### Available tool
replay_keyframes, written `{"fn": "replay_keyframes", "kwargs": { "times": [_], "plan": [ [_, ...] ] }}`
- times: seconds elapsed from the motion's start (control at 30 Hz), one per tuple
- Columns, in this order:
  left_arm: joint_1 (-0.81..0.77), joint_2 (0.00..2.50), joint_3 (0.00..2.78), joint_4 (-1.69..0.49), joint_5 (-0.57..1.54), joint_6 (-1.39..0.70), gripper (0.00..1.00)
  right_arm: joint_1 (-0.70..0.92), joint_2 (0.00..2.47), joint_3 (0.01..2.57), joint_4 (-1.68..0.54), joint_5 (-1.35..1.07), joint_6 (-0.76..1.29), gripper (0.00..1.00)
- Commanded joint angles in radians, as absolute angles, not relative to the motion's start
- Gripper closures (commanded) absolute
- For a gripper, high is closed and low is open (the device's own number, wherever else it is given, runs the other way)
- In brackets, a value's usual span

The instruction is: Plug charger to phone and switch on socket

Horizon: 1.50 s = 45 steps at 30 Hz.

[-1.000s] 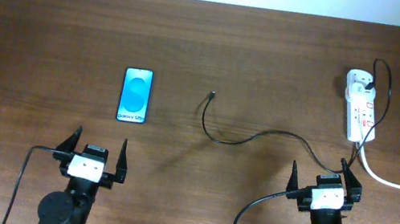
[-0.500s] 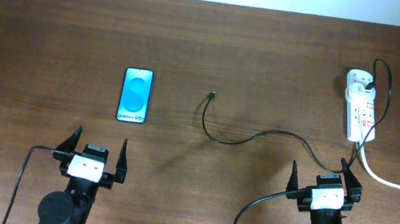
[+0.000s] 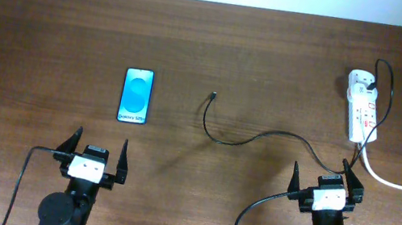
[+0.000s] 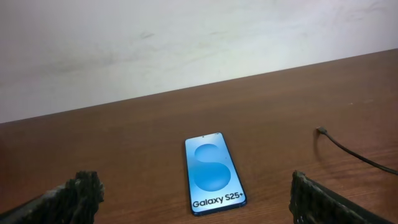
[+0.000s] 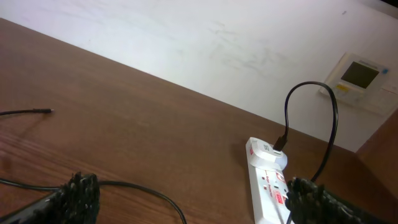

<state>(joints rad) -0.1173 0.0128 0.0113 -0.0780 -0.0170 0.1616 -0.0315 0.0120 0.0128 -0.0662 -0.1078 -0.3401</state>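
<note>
The phone (image 3: 136, 95) lies flat on the table, blue screen up, and also shows in the left wrist view (image 4: 213, 173). The charger cable (image 3: 233, 138) curls across the middle of the table; its plug tip (image 3: 213, 95) lies loose to the right of the phone and shows in the left wrist view (image 4: 321, 130) and right wrist view (image 5: 47, 111). The white socket strip (image 3: 362, 115) lies at the far right, with a white plug block at its far end, and shows in the right wrist view (image 5: 267, 186). My left gripper (image 3: 93, 156) is open and empty, near of the phone. My right gripper (image 3: 328, 181) is open and empty, near of the socket.
A thick white cord (image 3: 398, 183) runs from the socket off the right edge. A pale wall (image 4: 186, 43) stands behind the table's far edge. A wall control panel (image 5: 359, 76) shows in the right wrist view. Black robot cables (image 3: 262, 209) trail by each arm base.
</note>
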Motion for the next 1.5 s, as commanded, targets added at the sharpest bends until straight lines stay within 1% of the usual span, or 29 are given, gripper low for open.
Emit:
{"fn": "replay_keyframes", "kwargs": {
  "times": [0.0,0.53,0.6,0.83,0.97,1.07,1.23,1.33,1.47],
  "plan": [
    [-0.117,0.006,0.01,-0.084,-0.023,0.174,0.01,-0.027,0.004,0.006,-0.069,-0.103,-0.336,0.02],
    [-0.117,0.006,0.01,-0.084,-0.025,0.177,0.01,-0.027,0.004,0.006,-0.069,-0.103,-0.336,0.02],
    [-0.117,0.006,0.01,-0.076,-0.077,0.198,0.01,-0.027,0.004,0.006,-0.069,-0.103,-0.336,0.02],
    [-0.117,0.006,0.01,-0.077,-0.066,0.197,0.01,-0.027,0.004,0.006,-0.069,-0.103,-0.336,0.02],
    [-0.117,0.006,0.01,-0.015,-0.037,0.196,0.01,-0.027,0.004,0.006,-0.069,-0.103,-0.336,0.02],
    [-0.117,0.025,0.019,-0.009,-0.029,0.196,0.01,-0.027,0.004,0.006,-0.069,-0.103,-0.336,0.02],
    [-0.117,0.208,0.121,-0.009,0.009,0.196,0.01,-0.027,0.004,0.006,-0.069,-0.103,-0.336,0.02],
    [-0.117,0.41,0.292,-0.037,0.043,0.196,0.01,-0.027,0.004,0.006,-0.069,-0.103,-0.336,0.02],
    [-0.117,0.716,0.6,-0.164,0.064,0.196,0.01,-0.027,0.004,0.006,-0.069,-0.103,-0.336,0.02]
  ]
}}
